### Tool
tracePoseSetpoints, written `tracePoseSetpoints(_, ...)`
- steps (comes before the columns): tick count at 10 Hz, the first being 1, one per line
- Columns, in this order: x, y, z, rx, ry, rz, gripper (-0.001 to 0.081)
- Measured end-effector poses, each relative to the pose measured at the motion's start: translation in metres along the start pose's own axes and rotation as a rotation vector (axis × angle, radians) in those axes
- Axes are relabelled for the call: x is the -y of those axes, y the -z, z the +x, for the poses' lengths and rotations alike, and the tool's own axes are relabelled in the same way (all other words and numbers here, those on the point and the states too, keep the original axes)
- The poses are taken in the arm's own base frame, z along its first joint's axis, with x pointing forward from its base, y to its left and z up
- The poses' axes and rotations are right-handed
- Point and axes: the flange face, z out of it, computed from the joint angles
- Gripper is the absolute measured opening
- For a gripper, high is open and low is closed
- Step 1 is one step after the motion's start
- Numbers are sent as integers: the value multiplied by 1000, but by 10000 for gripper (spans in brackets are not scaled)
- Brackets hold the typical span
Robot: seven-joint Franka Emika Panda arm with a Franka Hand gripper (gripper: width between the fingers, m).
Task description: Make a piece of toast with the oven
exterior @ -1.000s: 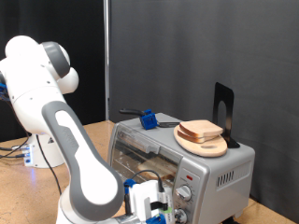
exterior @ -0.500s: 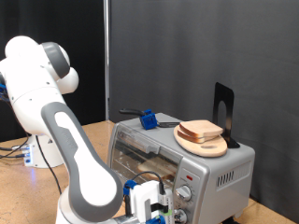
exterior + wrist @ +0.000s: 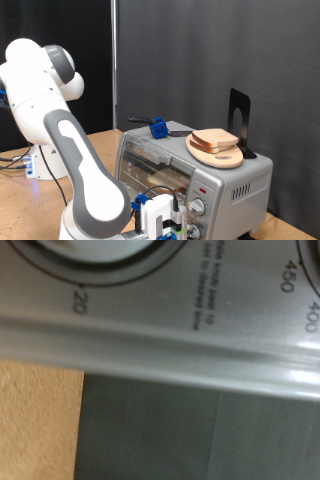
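The silver-grey oven (image 3: 215,178) stands at the exterior view's right, its glass door shut. A tan shape (image 3: 150,181) shows behind the glass; I cannot tell what it is. Two pale bread slices lie stacked on a round wooden plate (image 3: 222,157) on top of the oven. My gripper (image 3: 168,218) is low in front of the oven's panel, next to the two round knobs (image 3: 197,207). The wrist view shows the oven panel (image 3: 160,330) from very close, with a knob's rim (image 3: 90,252) and dial numbers. No fingers show there.
A blue-handled tool (image 3: 158,127) and a black upright bracket (image 3: 238,118) sit on the oven's top. The wooden table (image 3: 20,185) runs to the exterior view's left, with a white base and cables. A black curtain hangs behind.
My gripper has turned a little. Nothing else has moved.
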Motion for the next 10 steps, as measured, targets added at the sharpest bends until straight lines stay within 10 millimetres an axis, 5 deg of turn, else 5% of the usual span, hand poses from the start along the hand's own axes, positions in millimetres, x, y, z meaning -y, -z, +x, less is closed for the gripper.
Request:
tracePoseSetpoints(5,-2,-1,-3,23,-217,-31,0)
tracePoseSetpoints(10,-6,-5,-4,15,300,0,0)
